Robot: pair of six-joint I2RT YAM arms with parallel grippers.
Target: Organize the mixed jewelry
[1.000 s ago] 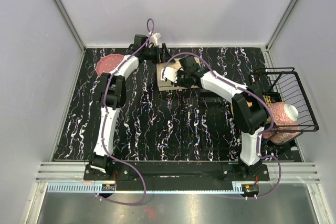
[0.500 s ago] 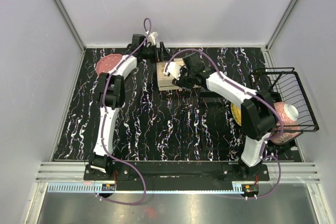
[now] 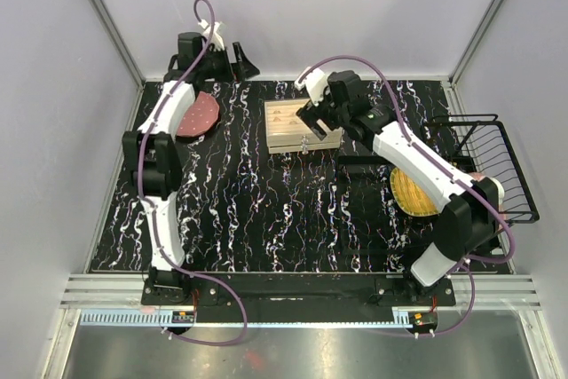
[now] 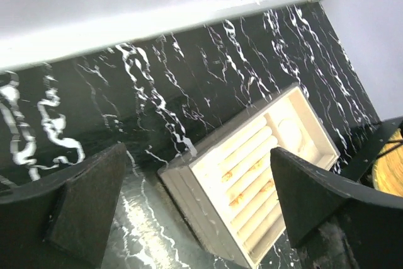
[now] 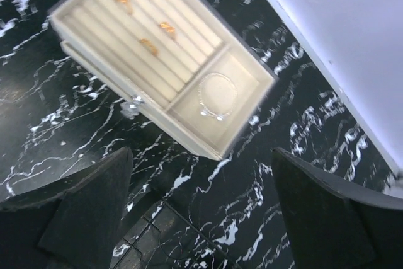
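The beige tray lies at the back middle of the black tabletop. Of the mixed jewelry, several orange-gold rings sit in its padded slots, also visible as orange-gold rings in the left wrist view. A thin silvery hoop lies in the tray's square compartment. A small glittering piece rests against the tray's front wall. My right gripper hovers open above the tray's right end, holding nothing. My left gripper is raised high at the back left, open and empty.
A pink plate lies at the back left under the left arm. A yellow round dish and a black wire basket stand at the right. A black ribbed object lies just in front of the tray's right side.
My right gripper has opened and lifted back off the tray. The left arm has swung up and left, away from the tray toward the back wall.
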